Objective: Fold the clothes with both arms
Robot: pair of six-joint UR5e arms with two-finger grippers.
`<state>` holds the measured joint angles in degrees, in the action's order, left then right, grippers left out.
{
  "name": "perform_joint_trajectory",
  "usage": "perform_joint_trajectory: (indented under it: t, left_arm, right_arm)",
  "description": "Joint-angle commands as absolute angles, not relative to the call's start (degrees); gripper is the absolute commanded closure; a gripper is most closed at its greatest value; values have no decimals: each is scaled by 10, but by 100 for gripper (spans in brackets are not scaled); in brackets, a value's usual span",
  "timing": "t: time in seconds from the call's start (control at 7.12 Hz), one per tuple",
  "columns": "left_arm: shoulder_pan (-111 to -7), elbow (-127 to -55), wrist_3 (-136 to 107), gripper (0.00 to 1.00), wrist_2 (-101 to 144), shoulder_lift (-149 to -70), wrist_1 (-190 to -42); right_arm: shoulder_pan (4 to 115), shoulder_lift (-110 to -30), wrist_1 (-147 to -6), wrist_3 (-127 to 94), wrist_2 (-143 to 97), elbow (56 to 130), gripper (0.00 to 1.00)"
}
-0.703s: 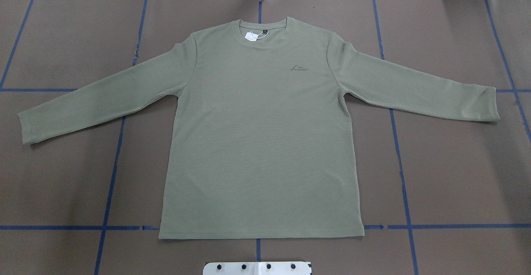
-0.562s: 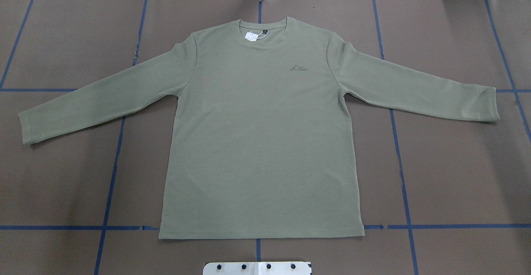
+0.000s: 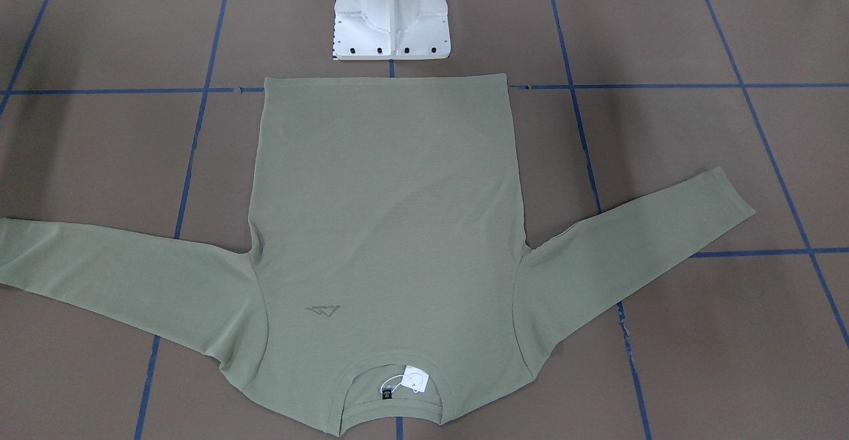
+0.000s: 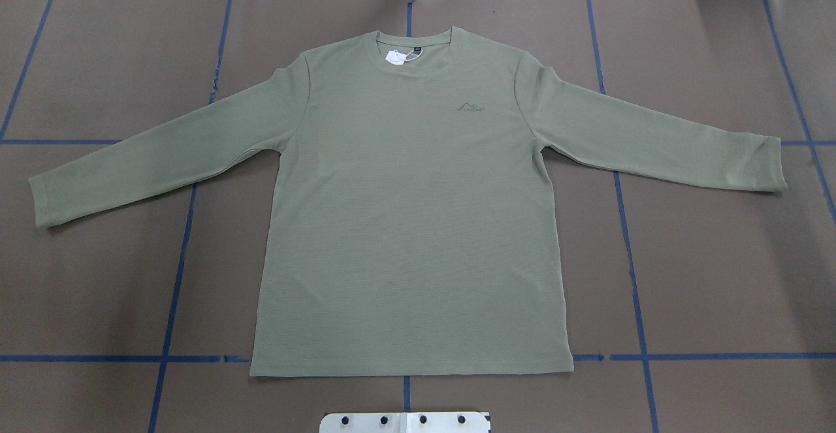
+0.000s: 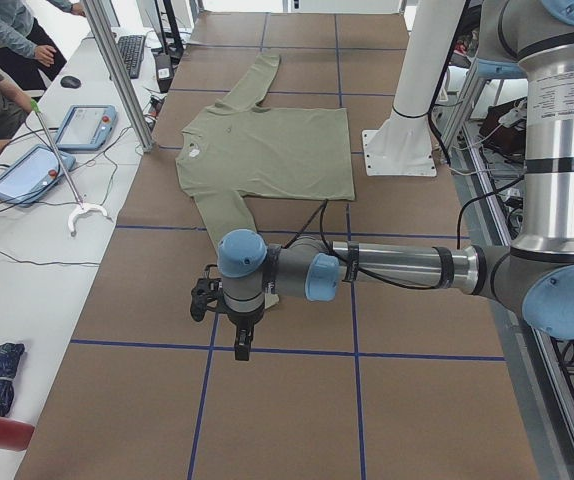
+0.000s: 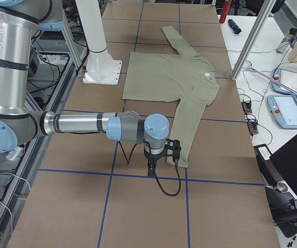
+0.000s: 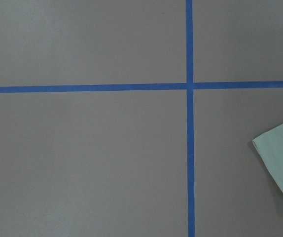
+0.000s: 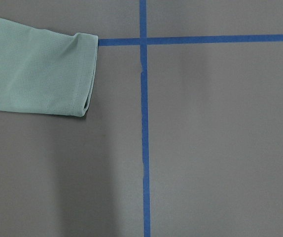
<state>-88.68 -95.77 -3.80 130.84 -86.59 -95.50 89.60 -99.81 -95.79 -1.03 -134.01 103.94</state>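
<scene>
Left gripper and right gripper showed only in the side views, each pointing down above the table by a sleeve end; whether their jaws stood apart or together could not be told. The sage-green shirt lay flat, front up, at the middle of the brown table, collar away from the robot, hem just beside the white base, both sleeves spread outward. A white hang tag and black neck label sat inside the collar, and a tonal logo marked the chest. Blue tape lines gridded the surface, passing under the shirt.
</scene>
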Motion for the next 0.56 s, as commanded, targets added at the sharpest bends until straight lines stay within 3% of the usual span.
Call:
perform_joint_trajectory:
  t: [0.0, 0.42]
  left_arm:
    - [-885, -955, -40, 0, 1308, -878, -990]
    - [-862, -955, -40, 0, 1394, -893, -991]
  right_arm:
    - [895, -977, -957, -16, -1340, 1035, 0]
    - [885, -948, -866, -16, -1409, 975, 0]
